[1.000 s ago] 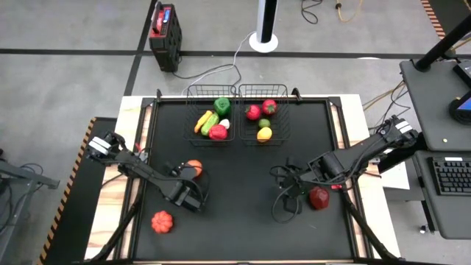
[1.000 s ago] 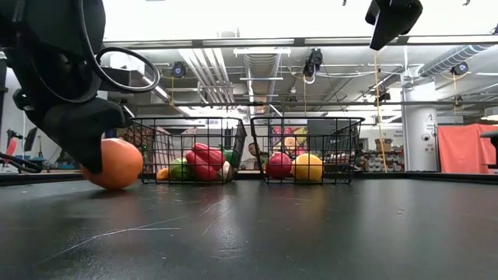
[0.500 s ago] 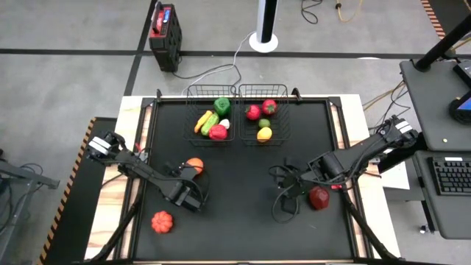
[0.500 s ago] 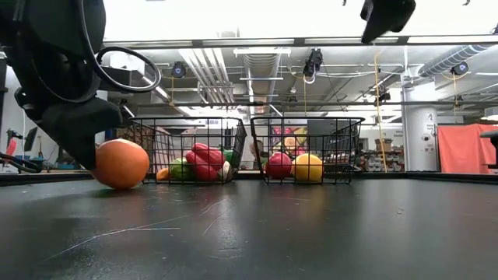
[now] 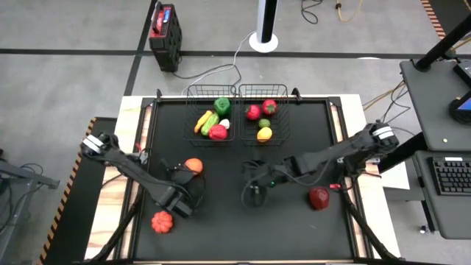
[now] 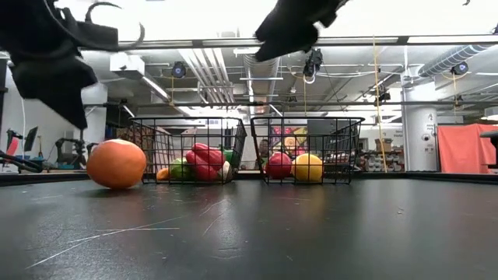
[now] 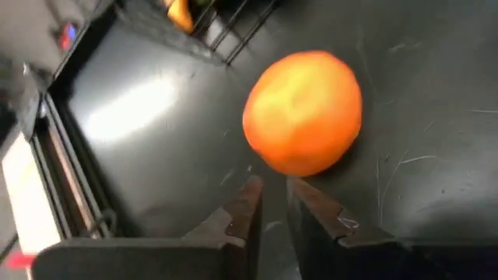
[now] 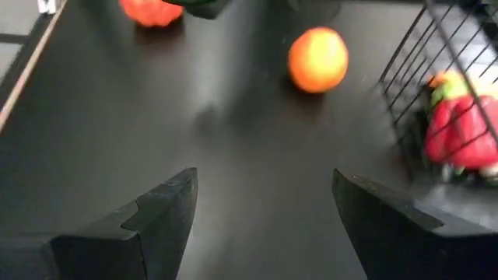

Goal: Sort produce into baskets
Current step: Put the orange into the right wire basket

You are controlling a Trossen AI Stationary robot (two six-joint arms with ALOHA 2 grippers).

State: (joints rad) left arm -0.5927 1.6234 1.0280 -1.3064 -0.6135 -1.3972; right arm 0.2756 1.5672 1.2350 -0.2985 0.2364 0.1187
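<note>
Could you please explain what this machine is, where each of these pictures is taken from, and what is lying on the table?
It is a robot with two dark arms at a black table, each ending in gripping jaws. One picture looks down from overhead, one looks level across the tabletop, and two come from cameras on the wrists. Two wire baskets at the far edge hold toy produce. Loose on the table lie an orange, a small red pumpkin and a round dark red fruit. The left gripper sits nearly shut beside the orange, holding nothing; the right gripper is open and empty.
</note>
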